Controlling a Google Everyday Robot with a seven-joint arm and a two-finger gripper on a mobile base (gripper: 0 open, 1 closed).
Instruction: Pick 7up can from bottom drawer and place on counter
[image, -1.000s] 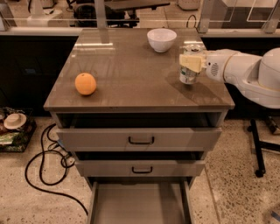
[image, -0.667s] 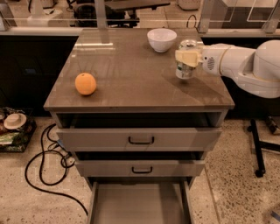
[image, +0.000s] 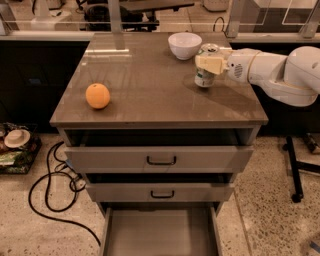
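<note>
Tool: the tool (image: 211, 64) reaches in from the right over the back right part of the bench (image: 150, 95), its fingers closed around the middle of the can (image: 203, 80).
Can: upright in the tool's hold, with its base at or just above the bench; I cannot tell whether they touch.
Bottom drawer: the bottom drawer (image: 160, 235) is pulled out, well below the tool and to its left.
Bowl: the bowl (image: 184, 45) sits just behind and left of the tool, near the can but apart.
Orange: the orange (image: 97, 96) lies well to the tool's left, toward the front.
Risk: letting go before the base sits flat could tip the can, and it might roll off the nearby right edge. Dragging a finger sideways while pulling away could knock it into the bowl.
</note>
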